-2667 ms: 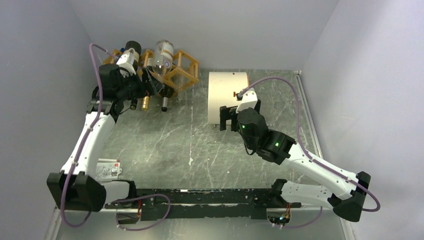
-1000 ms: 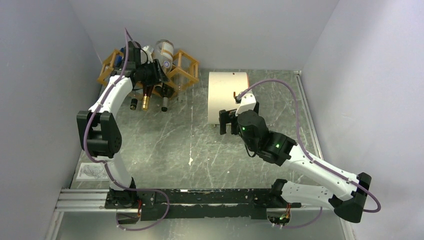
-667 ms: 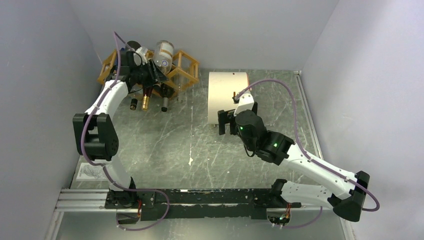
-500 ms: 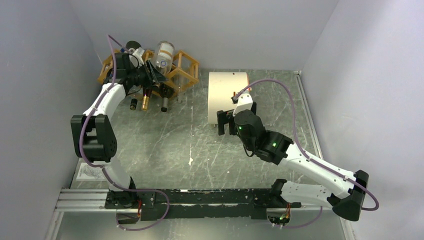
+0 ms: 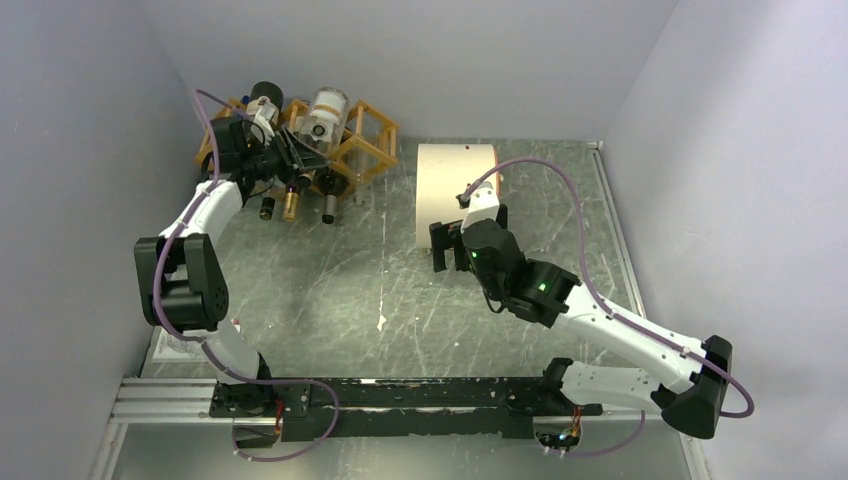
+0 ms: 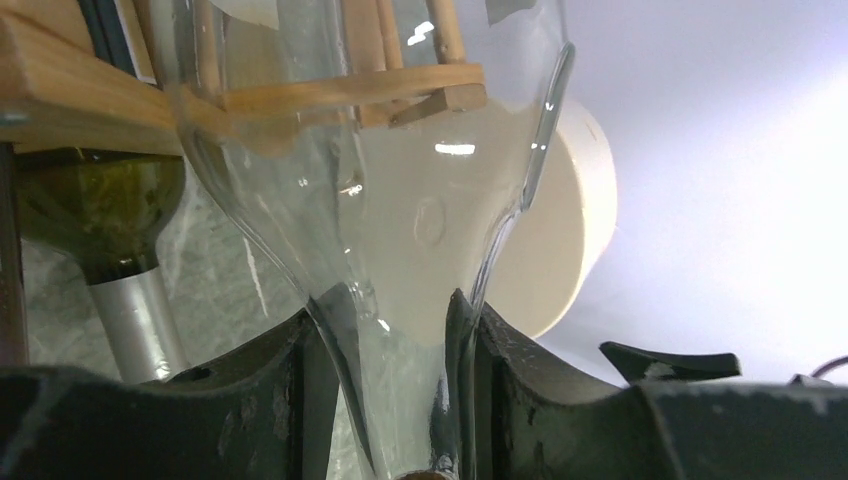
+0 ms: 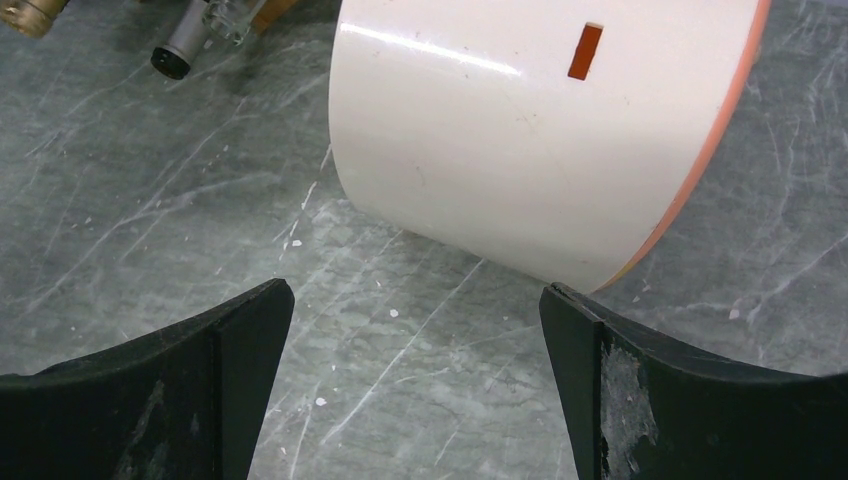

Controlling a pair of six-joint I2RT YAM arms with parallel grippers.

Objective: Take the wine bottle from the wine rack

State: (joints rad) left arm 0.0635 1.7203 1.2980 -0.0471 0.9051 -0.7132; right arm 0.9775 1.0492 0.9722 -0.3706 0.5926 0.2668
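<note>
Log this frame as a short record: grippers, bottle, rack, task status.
left gripper: shut on the neck of the clear bottle
right gripper: open, empty, facing the cream drum
clear bottle: lying in the wine rack
green bottle: also in the rack
task status: bottle gripped, not yet out

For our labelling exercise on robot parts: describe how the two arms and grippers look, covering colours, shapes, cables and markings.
The left arm and right arm have smooth white links between bulky black joint housings. A purple cable loops along each. Green lights glow on the right arm's housings. The right gripper has two flat black fingers, scuffed grey.
</note>
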